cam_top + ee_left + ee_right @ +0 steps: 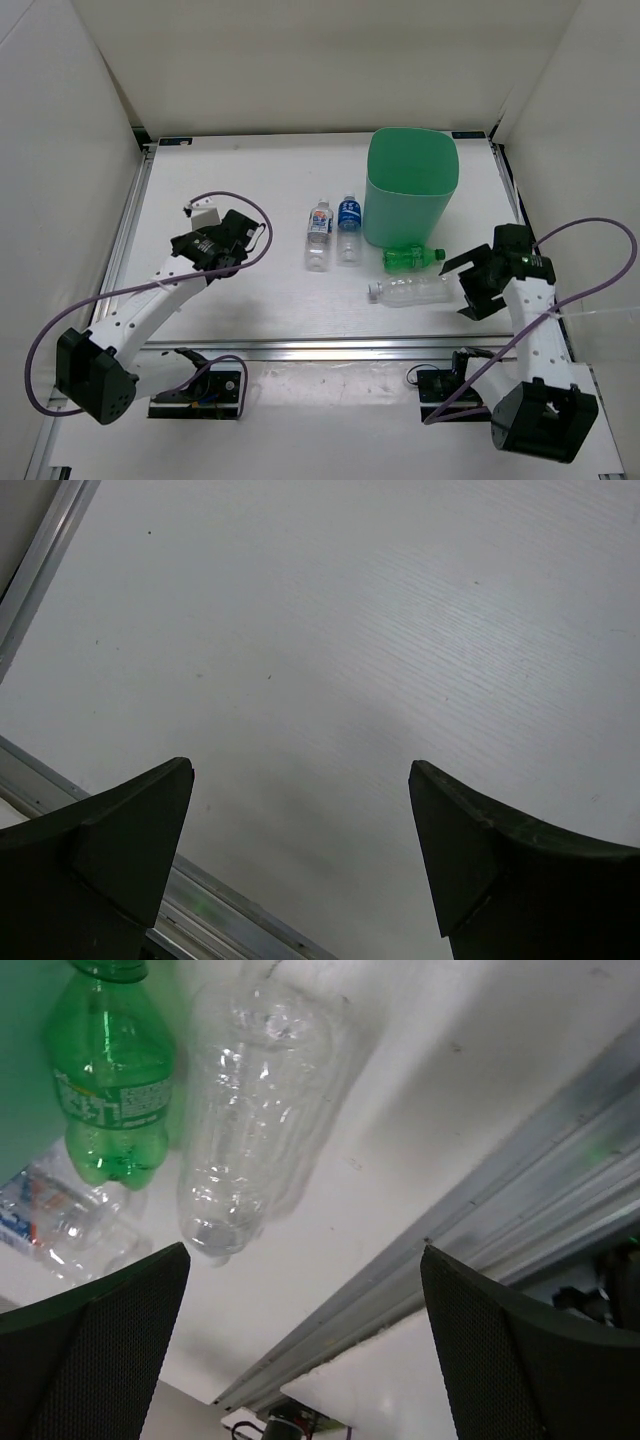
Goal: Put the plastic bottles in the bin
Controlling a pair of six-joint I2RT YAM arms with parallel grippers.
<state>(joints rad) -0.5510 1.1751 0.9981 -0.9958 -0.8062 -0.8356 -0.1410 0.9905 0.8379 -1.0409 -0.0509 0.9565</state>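
Just ahead of wide-open, empty right fingers (100,1350), clear bottle (250,1120) beside green bottle (105,1070); left fingers (100,860) likewise open and empty, over bare table.

Glossy, see-through plastic on the clear bottle (250,1110) and green bottle (105,1080). Smooth, matt plastic on the bin (410,200). Matt white, finely grained table (330,630). Dull brushed metal rail (520,1190). Matt black, stippled fingers (90,1350).

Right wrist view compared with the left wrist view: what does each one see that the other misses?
Only the right wrist view: the green bottle and the plain clear bottle, both lying down, part of a labelled bottle, and the right pincer. Only the left wrist view: the left pincer over bare table. Both: an open pincer, white tabletop, a metal rail.
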